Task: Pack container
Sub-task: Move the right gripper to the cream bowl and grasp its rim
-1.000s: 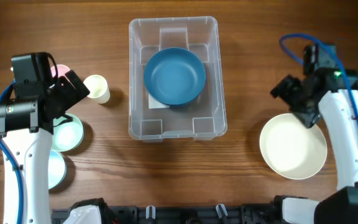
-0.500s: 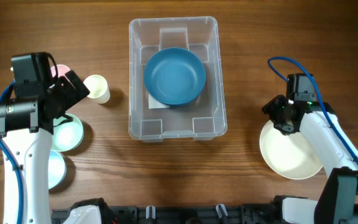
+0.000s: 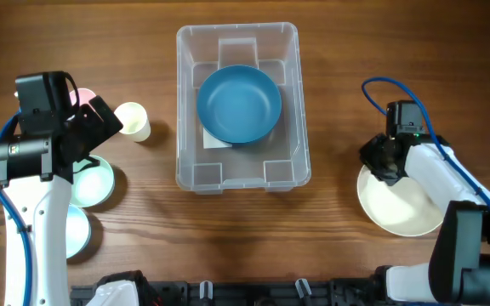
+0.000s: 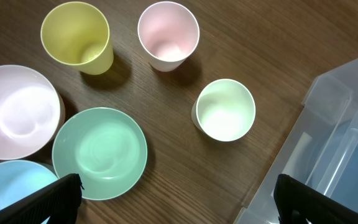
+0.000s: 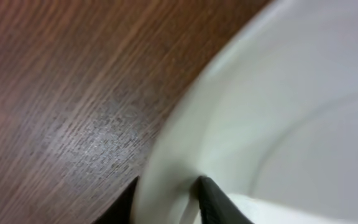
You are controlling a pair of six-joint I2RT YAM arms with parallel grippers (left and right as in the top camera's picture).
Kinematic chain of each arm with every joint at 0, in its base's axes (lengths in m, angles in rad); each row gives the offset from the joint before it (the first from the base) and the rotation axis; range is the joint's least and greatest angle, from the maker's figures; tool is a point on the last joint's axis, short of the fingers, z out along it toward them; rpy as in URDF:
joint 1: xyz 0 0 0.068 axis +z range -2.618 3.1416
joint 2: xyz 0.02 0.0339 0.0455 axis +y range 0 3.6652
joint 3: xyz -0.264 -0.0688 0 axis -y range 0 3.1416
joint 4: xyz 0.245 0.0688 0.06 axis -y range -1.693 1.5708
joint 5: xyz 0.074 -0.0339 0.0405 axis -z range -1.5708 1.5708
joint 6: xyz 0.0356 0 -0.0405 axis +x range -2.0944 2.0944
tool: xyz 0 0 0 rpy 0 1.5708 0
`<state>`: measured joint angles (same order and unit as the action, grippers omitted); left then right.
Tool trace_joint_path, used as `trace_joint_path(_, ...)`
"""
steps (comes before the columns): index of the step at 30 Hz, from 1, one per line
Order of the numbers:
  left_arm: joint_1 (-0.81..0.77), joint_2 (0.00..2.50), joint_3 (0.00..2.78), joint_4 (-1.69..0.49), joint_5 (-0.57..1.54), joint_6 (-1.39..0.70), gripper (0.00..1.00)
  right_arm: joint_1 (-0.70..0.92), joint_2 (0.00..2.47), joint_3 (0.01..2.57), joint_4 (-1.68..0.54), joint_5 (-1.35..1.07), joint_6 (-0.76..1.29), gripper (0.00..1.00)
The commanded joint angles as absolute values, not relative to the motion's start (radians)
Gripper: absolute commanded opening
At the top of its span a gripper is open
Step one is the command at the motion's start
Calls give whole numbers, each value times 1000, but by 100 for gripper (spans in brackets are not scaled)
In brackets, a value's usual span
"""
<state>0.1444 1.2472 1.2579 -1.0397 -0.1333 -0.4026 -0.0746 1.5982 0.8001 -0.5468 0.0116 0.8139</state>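
The clear rectangular container (image 3: 185,102) stands at the table's middle with a dark blue bowl (image 3: 238,104) inside; its corner shows in the left wrist view (image 4: 328,124). A large white bowl (image 3: 402,208) sits at the right. My right gripper (image 3: 383,161) is at that bowl's upper-left rim. In the right wrist view the rim (image 5: 185,143) lies between the two black fingers (image 5: 219,202), which are still closing on it from either side. My left gripper (image 3: 100,127) hangs open and empty (image 4: 176,202) left of the container.
Left of the container stand a yellow cup (image 4: 76,37), a pink cup (image 4: 168,34) and a pale green cup (image 4: 225,109). A pink bowl (image 4: 14,112), a green bowl (image 4: 99,152) and a light blue bowl (image 4: 5,186) lie beside them.
My right gripper came down and left onto the white bowl's rim and is closing on it. The bowl shifted slightly. The left arm has not moved.
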Motion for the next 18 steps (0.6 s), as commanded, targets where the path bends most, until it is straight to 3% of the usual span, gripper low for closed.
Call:
trace_joint_path(1,149,1251,1272,-1037,-132,-413,100,-72,1630,785,-515,2,817,10)
trace_joint_path(3,149,1251,1272,-1037,-132,-413,100,-72,1630,786,-501,2,813,4)
trace_joint_path(7,149,1251,1272,-1037,-132,-413,100,-72,1628,819,-498,-2,781,4)
trace_joint_path(18,149,1251,1272,-1037,-132,-412,100,30,1576,1362,-796,-2,284,4)
